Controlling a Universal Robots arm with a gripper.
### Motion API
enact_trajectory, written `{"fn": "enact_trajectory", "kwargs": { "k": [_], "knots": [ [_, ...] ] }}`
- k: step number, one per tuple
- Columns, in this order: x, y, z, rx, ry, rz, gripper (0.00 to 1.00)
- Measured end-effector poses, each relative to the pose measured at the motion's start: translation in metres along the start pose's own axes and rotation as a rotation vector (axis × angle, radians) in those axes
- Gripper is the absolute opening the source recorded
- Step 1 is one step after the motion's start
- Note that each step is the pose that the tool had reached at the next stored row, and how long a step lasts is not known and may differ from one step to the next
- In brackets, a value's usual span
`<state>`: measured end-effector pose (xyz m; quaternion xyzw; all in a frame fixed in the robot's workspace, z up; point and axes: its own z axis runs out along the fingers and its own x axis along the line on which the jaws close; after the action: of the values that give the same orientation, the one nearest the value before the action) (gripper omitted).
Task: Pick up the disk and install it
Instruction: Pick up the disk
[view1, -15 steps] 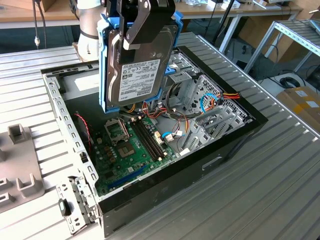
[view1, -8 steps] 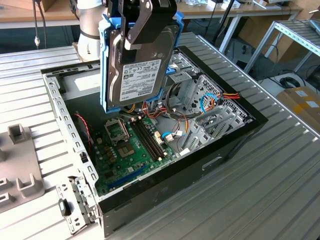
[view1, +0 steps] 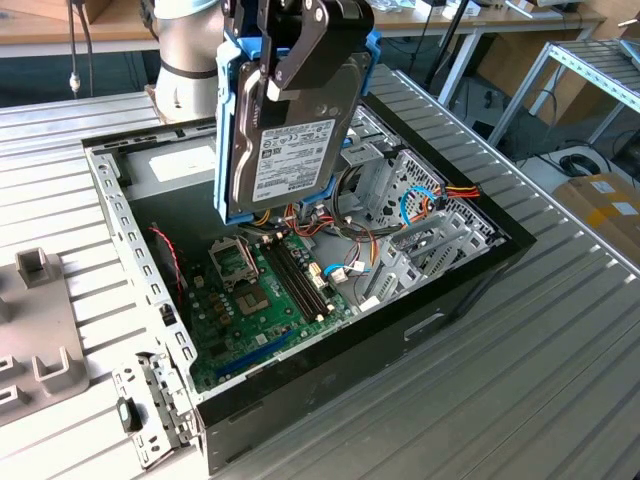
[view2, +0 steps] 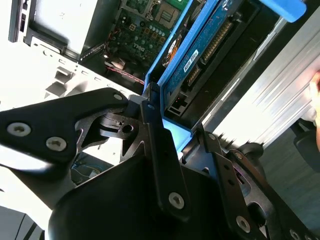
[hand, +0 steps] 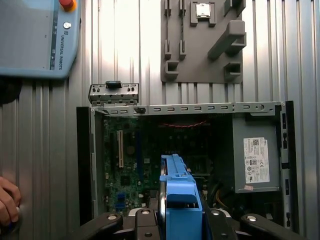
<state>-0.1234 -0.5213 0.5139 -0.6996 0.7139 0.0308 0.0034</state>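
Note:
The disk, a silver-grey drive with a white label in a light-blue carrier frame, hangs upright and slightly tilted above the open computer case. My gripper is shut on its upper end, over the motherboard and beside the metal drive cage. In the second wrist view the black fingers clamp the disk, whose blue circuit-board side faces the camera. In the first wrist view the disk's blue carrier edge stands between the gripper links, over the case's interior.
A grey power supply box with a white label sits inside the case. Coloured cables cross the drive cage. A grey fixture plate and a metal bracket lie beside the case. A pendant and a person's hand are nearby.

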Motion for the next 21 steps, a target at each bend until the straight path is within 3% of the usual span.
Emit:
{"fn": "enact_trajectory", "kwargs": {
  "k": [21],
  "knots": [
    [0.001,-0.0044,0.0005,0.0,0.0,0.0,0.37]
  ]
}}
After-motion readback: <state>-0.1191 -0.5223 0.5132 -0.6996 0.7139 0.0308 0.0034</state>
